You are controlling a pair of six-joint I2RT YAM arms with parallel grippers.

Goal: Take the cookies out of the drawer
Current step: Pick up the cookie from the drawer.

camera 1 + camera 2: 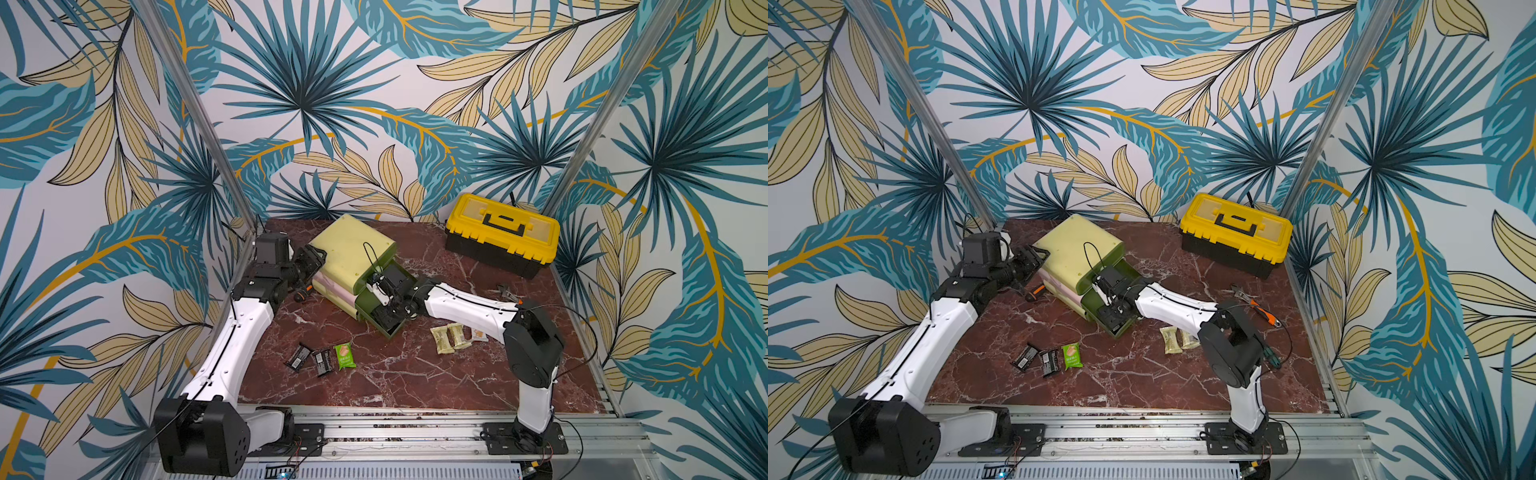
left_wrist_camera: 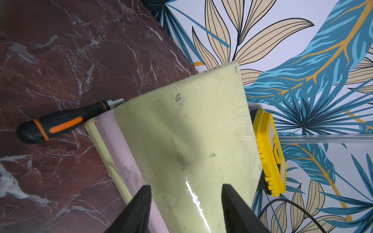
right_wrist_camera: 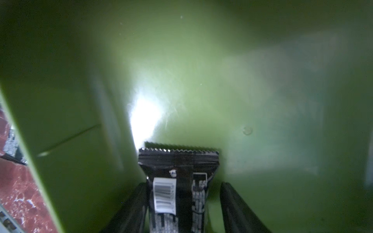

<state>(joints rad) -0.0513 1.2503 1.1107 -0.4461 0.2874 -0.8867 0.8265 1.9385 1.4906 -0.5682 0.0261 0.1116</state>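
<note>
Seven cookies (image 1: 323, 361) are being shown in all. Six are being carried by the red marble desk (image 1: 395, 382). Two black ones (image 1: 298, 356) and a green one (image 1: 345, 355) are being shown side by side near the left arm (image 1: 232, 340). Two cream-yellow ones (image 1: 441, 339) and a white one (image 1: 478, 334) are being shown just beside the right arm (image 1: 465, 305). The seventh, a black packet (image 3: 177, 191), is being borne by the floor of the dark green drawer (image 3: 262, 100), which is pulled out of the pale green cabinet (image 1: 349, 245). This packet is being straddled by the right claw (image 3: 183, 184), its jaws parted and a gap being shown on one side. The left claw (image 2: 186, 185) is being held spread over the cabinet's top; whether the top is being touched cannot be told.
</note>
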